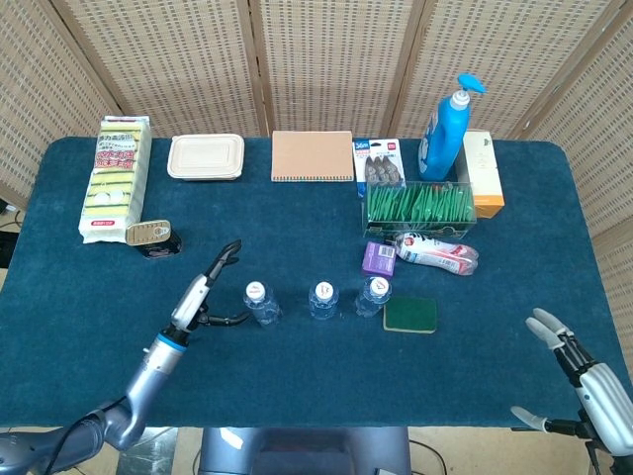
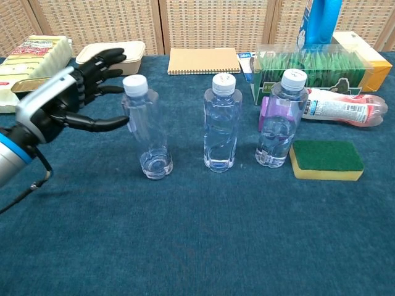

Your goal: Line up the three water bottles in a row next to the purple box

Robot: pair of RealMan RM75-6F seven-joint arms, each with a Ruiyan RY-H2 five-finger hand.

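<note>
Head view shows three water bottles (image 1: 319,300) in a row near the table's (image 1: 99,317) middle, ending beside the purple box (image 1: 378,258). Chest view shows the left hand (image 2: 65,98), fingers apart, just beside the leftmost bottle (image 2: 146,135); head view shows the right hand (image 1: 579,381) held spread in the air by the front right corner.

green sponge (image 2: 326,160), notebook (image 1: 313,155), blue dispenser bottle (image 1: 444,129)

The bench (image 2: 197,246) wears matt blue cloth with a short, carpet-like nap. The three water bottles (image 2: 220,123) are clear, glossy plastic with white ribbed caps. The sponge (image 2: 326,159) looks rough on its green top. Behind, the screen (image 1: 326,59) is woven cane.
</note>
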